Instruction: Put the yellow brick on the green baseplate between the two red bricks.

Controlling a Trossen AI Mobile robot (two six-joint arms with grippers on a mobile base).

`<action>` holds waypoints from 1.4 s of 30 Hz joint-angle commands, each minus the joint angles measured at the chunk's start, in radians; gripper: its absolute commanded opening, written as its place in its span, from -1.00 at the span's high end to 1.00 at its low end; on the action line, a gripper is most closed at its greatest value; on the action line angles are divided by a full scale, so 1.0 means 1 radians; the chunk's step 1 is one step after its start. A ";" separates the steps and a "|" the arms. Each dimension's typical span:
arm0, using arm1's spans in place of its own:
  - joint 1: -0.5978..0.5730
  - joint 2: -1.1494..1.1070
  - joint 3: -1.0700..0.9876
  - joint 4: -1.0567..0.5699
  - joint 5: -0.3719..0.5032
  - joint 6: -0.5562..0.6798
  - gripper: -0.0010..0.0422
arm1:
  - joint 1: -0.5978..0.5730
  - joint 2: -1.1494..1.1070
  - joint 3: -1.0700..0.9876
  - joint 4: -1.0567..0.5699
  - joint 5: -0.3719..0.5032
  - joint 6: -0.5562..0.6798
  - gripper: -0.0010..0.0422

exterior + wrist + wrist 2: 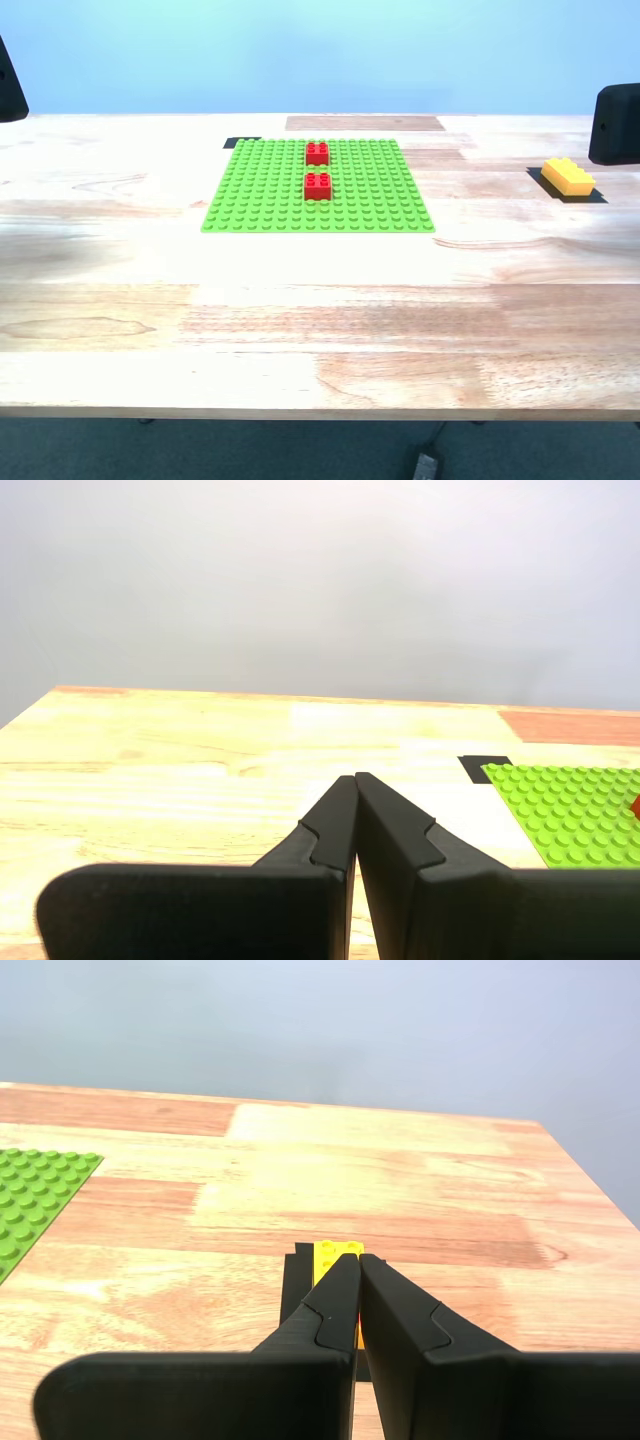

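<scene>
Fingertips of my second gripper are pressed together on nothing, the yellow brick just beyond them on a black patch; my first gripper is likewise closed empty. Hard, light, slick plastic: best pinched across its long smooth sides. Farther off, at the exterior view's upper middle, the green baseplate carries the two red bricks.

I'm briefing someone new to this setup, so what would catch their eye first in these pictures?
The bright green baseplate stands out at the middle of the wooden table, with the two red bricks on it in a line, a small gap between them. The yellow brick sits apart on a dark patch near the exterior view's right edge. My second hand, shut and empty, points at that brick.
</scene>
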State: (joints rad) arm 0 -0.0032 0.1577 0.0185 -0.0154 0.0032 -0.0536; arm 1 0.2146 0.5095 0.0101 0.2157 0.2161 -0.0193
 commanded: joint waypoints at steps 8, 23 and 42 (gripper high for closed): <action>0.000 0.000 0.000 0.000 0.000 0.000 0.96 | 0.000 0.000 0.000 0.000 -0.002 0.000 0.96; 0.000 0.000 0.000 0.037 0.009 -0.001 0.96 | 0.000 0.000 0.000 0.074 -0.004 0.001 0.96; 0.000 0.383 0.585 -0.413 0.432 0.181 0.96 | -0.021 0.333 0.708 -0.581 -0.033 -0.044 0.96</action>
State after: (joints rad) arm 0 -0.0032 0.5030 0.5579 -0.3775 0.3965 0.1005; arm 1 0.1932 0.8085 0.6704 -0.3233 0.1848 -0.0177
